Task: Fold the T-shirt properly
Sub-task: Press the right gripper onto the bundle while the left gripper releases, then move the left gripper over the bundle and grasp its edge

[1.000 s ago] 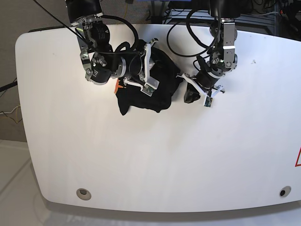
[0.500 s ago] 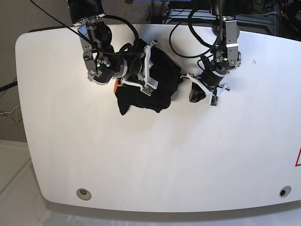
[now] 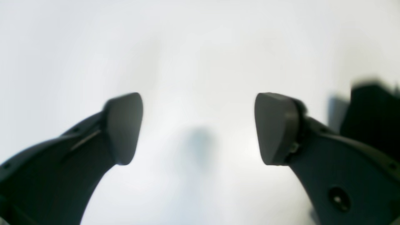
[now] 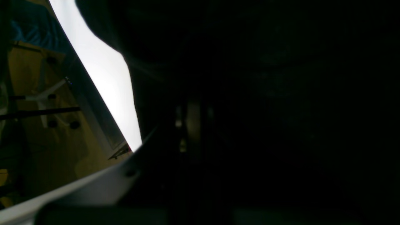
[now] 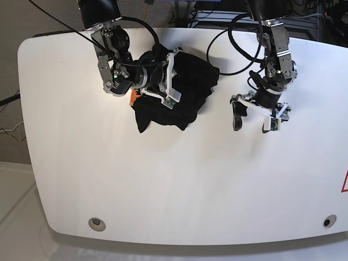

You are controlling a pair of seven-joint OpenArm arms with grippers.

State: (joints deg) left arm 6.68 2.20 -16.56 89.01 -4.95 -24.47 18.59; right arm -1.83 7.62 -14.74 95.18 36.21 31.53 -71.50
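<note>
Two arms lean over the white worktop (image 5: 179,179) in the base view: the right pincer (image 5: 169,81) is clenched on the bunched black T-shirt (image 5: 185,98) near the far edge. The left pincer (image 5: 255,117) hangs released beside it. Left wrist view: its fingers (image 3: 125,125) spread over bare worktop. Right wrist view: mostly dark cloth.

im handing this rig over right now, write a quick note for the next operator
Left gripper: open and empty, over bare table, apart from the cloth.
Right gripper: shut, buried in the T-shirt; whether it pinches fabric can't be seen.
T-shirt: a crumpled black heap at the table's far side, orange tag showing at its edge.
Done: no neat fold visible.
Left: spread it flat, then fold.
</note>
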